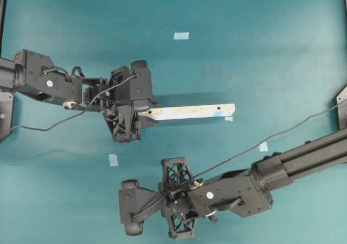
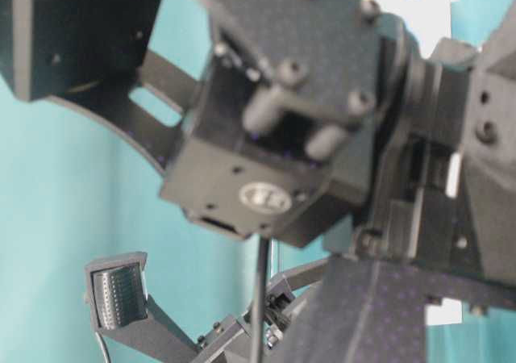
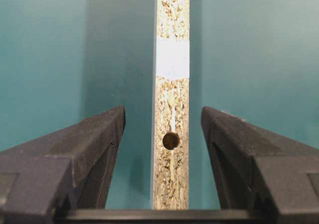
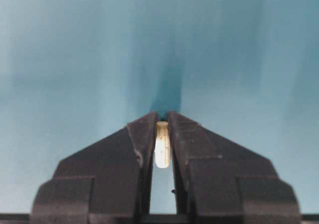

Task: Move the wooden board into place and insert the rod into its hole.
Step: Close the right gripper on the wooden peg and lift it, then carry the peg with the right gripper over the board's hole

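In the table-level view, blurred black arm housings are filling much of the frame and hiding part of the worktop behind them; a round badge on one housing is too soft to read. No readable writing is showing anywhere.

In the right wrist view, the right hand [image 4: 162, 134] is clamping the rod [image 4: 162, 151], one small cream-white peg, with its fingers pressed together on it and only its upper part showing between them. Overhead, this hand [image 1: 132, 214] is sitting well below the wooden board [image 1: 190, 111], and the rod is hidden there.

In the left wrist view, the left hand [image 3: 163, 129] is standing with its fingers apart on either side of the wooden board [image 3: 171, 144], not touching it. The board is lying on edge between them, showing one dark round hole [image 3: 171, 141] and a pale-blue patch [image 3: 172, 58] farther along. Overhead, the left hand [image 1: 142, 117] is covering the board's left end.

Four pale-blue tape squares [image 1: 181, 36] are lying on the teal worktop [image 1: 260, 38] around the board: above it, just under its right end, lower right and lower left.
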Motion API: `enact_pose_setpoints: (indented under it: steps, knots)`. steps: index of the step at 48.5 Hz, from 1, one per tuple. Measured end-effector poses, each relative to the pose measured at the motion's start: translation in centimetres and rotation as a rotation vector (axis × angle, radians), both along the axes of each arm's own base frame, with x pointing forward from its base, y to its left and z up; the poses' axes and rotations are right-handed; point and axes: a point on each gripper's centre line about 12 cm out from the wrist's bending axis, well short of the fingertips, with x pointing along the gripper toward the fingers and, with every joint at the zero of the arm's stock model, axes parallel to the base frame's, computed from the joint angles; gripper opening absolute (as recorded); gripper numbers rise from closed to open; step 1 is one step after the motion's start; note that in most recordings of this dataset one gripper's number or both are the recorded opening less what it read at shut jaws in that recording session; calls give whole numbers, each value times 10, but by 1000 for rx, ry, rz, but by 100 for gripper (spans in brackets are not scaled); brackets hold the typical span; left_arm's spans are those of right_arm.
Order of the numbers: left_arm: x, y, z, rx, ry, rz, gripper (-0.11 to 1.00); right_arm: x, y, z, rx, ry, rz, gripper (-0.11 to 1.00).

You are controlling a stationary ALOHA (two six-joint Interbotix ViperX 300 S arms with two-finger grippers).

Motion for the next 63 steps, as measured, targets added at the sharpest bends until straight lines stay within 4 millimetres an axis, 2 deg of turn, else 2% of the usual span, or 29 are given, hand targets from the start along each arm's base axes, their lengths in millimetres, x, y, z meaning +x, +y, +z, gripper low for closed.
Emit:
enact_pose_setpoints:
  steps: [13,20,38,43,52,57,63]
  knots:
    - [0,-1,0,0,-2,-2,61,8,-9,34,18,-106,-1,11]
    - [0,-1,0,0,-2,-2,61,15,-15,46,25,-172,5,11]
    - [0,0,0,0,0,0,61,21,-14,66,69,-323,43,11]
    - [0,0,0,1,0,-1,61,16,-17,76,60,-419,97,11]
    - [0,0,0,0,0,0,61,-9,-27,84,39,-524,190,11]
    - [0,0,0,2,-1,-2,61,-22,-39,87,34,-525,184,11]
    - [0,-1,0,0,0,-2,61,-32,-59,100,40,-564,155,11]
